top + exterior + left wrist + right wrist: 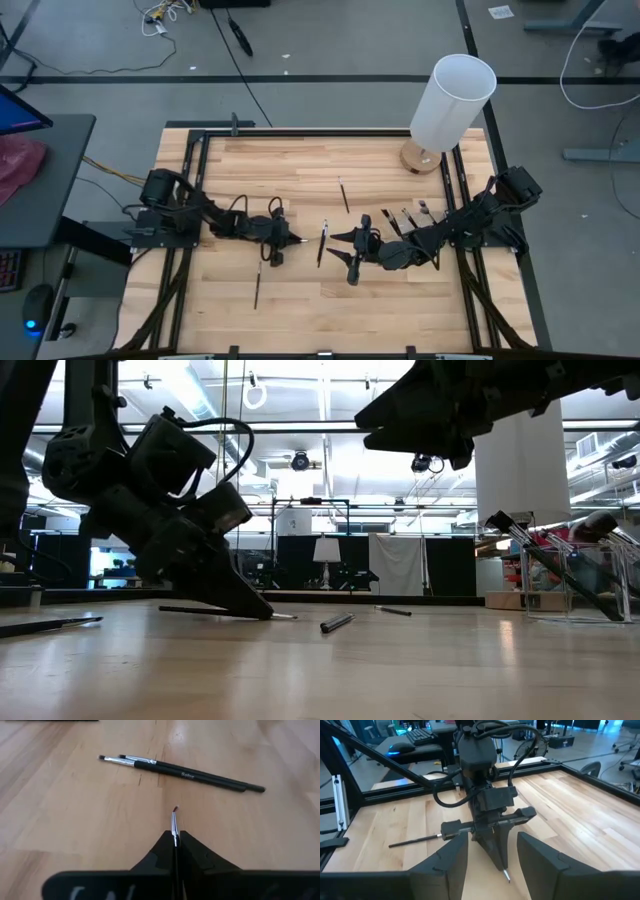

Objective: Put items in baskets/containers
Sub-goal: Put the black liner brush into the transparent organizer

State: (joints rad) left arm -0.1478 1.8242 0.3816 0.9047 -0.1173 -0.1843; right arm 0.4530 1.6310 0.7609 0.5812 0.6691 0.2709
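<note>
My left gripper (287, 238) is shut on a thin dark brush whose silver ferrule and bristle tip (174, 819) stick out past the fingertips, low over the wood left of centre. Two more brushes (180, 770) lie side by side on the wood just beyond it, and another brush (343, 195) lies farther back. My right gripper (353, 258) hovers open right of centre, facing the left gripper with nothing between its fingers (447, 860). The clear holder (570, 585) stands at the right under the right arm, with several brushes leaning in it. My left gripper pinches the brush between its two fingers just behind the silver ferrule (175, 836). The brush lies along the fingers, which slant down toward the table's right. The bristle tip (287, 617) sits at table height; I cannot tell whether it touches the wood. The handle shows behind the fingers.
A tall white cylinder on a round wooden base (450, 105) stands at the back right. A brush (257, 288) lies near the front left, by the left gripper. A black frame rail (200, 180) edges the table. There is bare wood along the front.
</note>
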